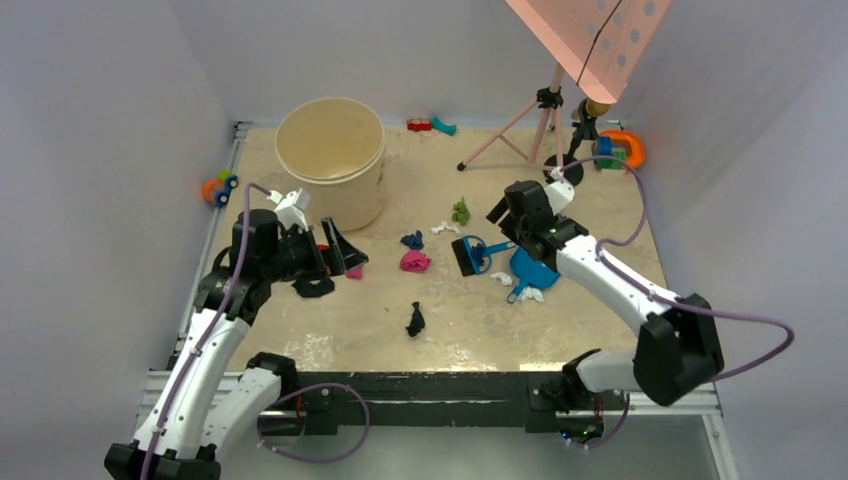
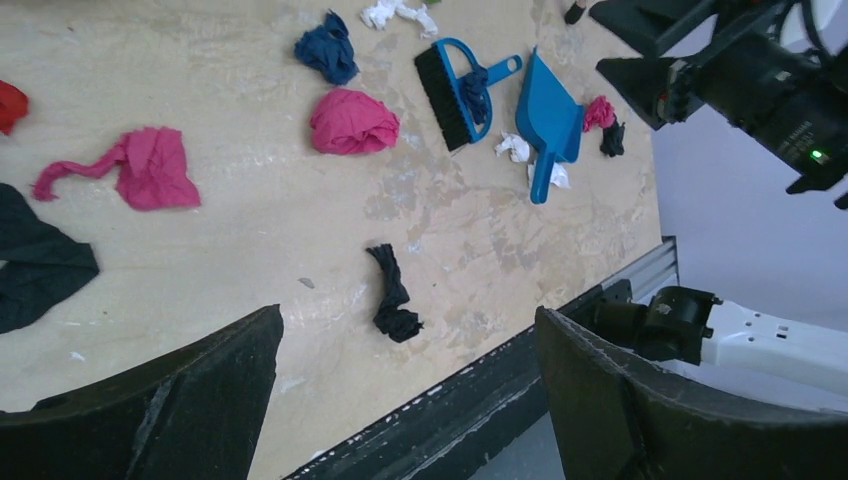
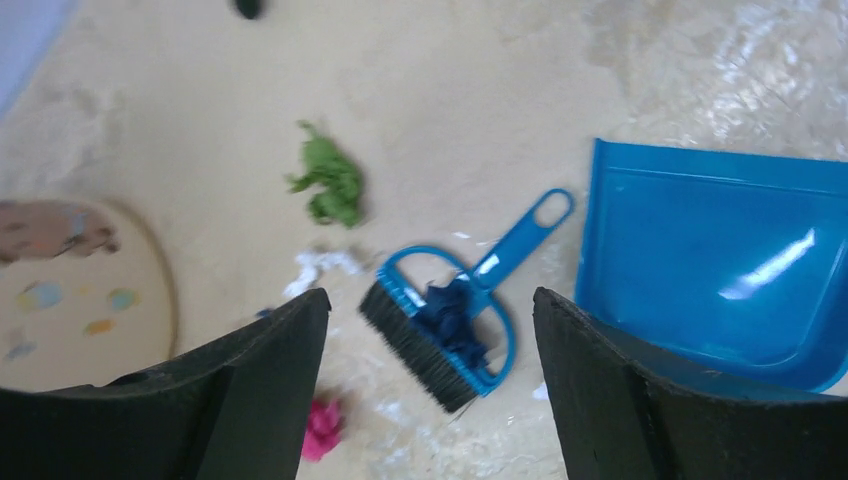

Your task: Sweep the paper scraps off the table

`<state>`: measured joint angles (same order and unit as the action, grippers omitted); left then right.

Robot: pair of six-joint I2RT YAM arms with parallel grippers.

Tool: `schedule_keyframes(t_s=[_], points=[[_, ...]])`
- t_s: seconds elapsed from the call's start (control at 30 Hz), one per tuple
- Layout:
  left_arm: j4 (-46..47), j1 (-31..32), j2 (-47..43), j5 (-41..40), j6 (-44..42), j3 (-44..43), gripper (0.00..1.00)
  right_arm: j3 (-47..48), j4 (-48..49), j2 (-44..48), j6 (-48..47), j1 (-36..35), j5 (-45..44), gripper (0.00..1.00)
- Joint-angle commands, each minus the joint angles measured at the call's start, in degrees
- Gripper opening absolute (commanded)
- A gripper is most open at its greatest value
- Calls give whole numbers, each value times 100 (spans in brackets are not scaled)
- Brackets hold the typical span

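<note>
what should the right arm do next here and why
Probably lower the right gripper onto the blue brush at its handle and close. Its jaws are open and empty directly above the brush, which lies flat beside the dustpan, and paper scraps lie unswept on the table.

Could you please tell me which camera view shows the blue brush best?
The right wrist view: the brush sits central and close, bristles and handle clear. The left wrist view shows it whole but smaller; the top view shows it tiny.
</note>
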<state>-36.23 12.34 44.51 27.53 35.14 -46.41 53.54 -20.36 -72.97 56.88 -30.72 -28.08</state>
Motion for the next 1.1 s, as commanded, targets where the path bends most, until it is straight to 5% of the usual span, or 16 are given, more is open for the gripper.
schedule_keyframes(t_s=[0.0, 0.4, 0.7, 0.93, 1.07], points=[[-403, 23, -164, -549, -479, -693, 99, 83, -372, -729, 667, 556, 837, 78], [-996, 23, -726, -1858, -1019, -799, 99, 1385, -1409, -2653, 1808, 881, 1269, 68], [-956, 14, -834, -1857, -1114, -789, 99, 1029, -1408, -2986, 2594, 1117, 1271, 62], [-943, 14, -941, -1804, -1123, -755, 99, 1300, -1636, -3648, 3032, 1280, 1129, 47], [-959, 5, -991, -1848, -1121, -761, 99, 1737, -2040, -4041, 3054, 1281, 1076, 47]])
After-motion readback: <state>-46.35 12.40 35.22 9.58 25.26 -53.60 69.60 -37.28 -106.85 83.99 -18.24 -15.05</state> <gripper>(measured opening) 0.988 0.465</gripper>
